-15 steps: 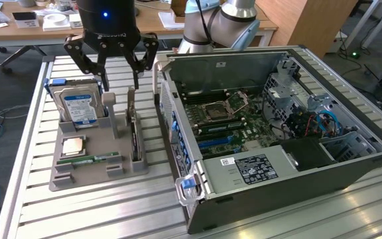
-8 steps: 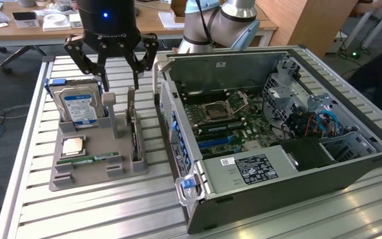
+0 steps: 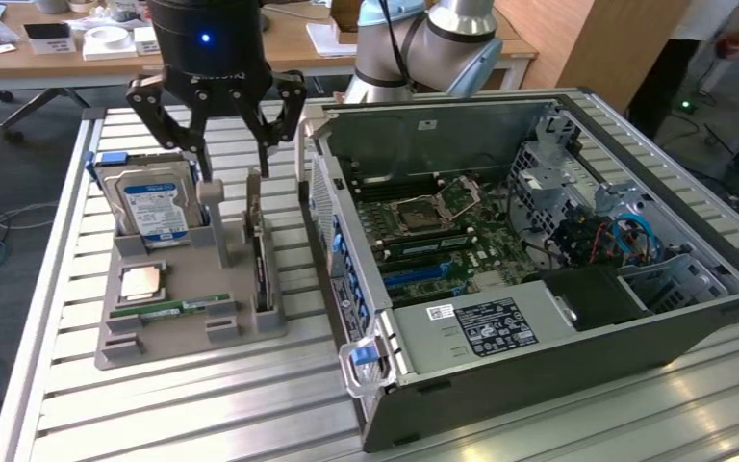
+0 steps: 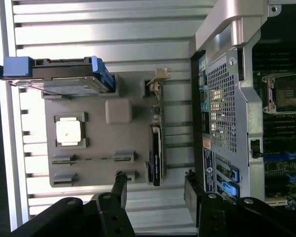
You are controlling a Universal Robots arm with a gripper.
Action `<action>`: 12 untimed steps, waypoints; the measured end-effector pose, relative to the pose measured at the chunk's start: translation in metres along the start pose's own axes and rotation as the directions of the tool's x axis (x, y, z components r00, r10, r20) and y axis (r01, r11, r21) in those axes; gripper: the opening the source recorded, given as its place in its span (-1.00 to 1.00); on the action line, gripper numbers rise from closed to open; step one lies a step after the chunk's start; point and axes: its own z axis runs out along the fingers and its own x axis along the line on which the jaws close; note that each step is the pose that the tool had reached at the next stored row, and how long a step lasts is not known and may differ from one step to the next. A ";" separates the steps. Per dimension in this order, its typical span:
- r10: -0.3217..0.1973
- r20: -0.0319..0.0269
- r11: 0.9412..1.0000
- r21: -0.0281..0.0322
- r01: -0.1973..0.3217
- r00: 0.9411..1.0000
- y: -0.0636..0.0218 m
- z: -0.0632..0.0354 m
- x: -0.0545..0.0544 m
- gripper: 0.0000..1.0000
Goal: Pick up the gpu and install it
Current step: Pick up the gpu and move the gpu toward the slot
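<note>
Alignment matters most now: your claw (image 3: 235,152) hangs spread and empty over the gpu (image 3: 262,274), so straddle its thin upper edge squarely.

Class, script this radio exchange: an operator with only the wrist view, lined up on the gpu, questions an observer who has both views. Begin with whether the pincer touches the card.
Operator: Does the pincer touch the gpu?
Observer: No; the exterior view shows it hanging above the card, with a gap between.
Operator: Which way does the hard drive face?
Observer: It stands upright in the grey holder, blue-and-white label toward the exterior camera.
Operator: What lies deeper in the computer case?
Observer: Blue cables, near the case's wall on the exterior view's right.
</note>
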 end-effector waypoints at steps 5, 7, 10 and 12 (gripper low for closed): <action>0.000 0.000 1.000 0.000 0.000 1.000 -0.0003 0.0056 0.000 0.18; 0.000 0.000 1.000 0.000 0.000 1.000 -0.0004 0.0075 0.000 0.18; 0.000 0.000 1.000 0.000 0.000 1.000 -0.0005 0.0102 0.000 0.18; 0.000 0.000 1.000 0.000 0.000 1.000 -0.0005 0.0108 0.000 0.18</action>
